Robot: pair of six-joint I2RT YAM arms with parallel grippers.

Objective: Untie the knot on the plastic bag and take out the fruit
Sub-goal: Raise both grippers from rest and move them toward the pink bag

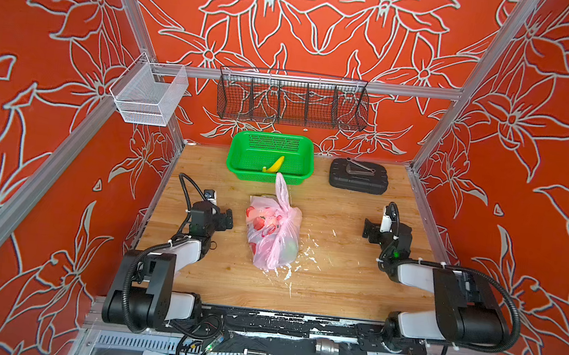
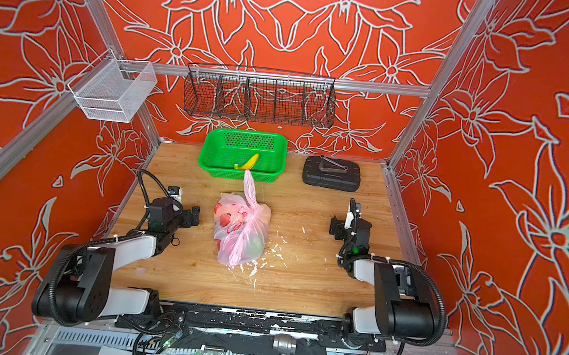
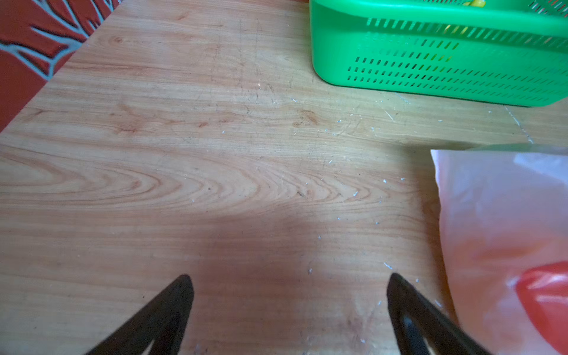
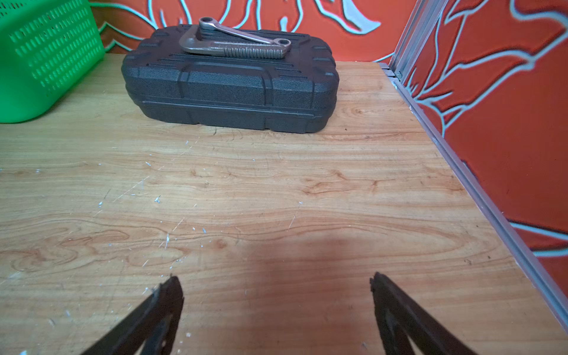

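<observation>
The 2 top views look down from high above the front edge, facing the back wall (image 1: 297, 26), and share the whole table (image 1: 336, 290). The left wrist camera sits low and close over it, facing the green basket (image 3: 430, 70) and the bag (image 3: 498, 215). The right wrist camera, equally low, faces the black case (image 4: 230, 92) and the side wall (image 4: 507, 123).

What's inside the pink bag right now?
Through the plastic bag one green rounded fruit shows at its near end. The knot is tied, and print and creases hide whatever else is inside.
</observation>
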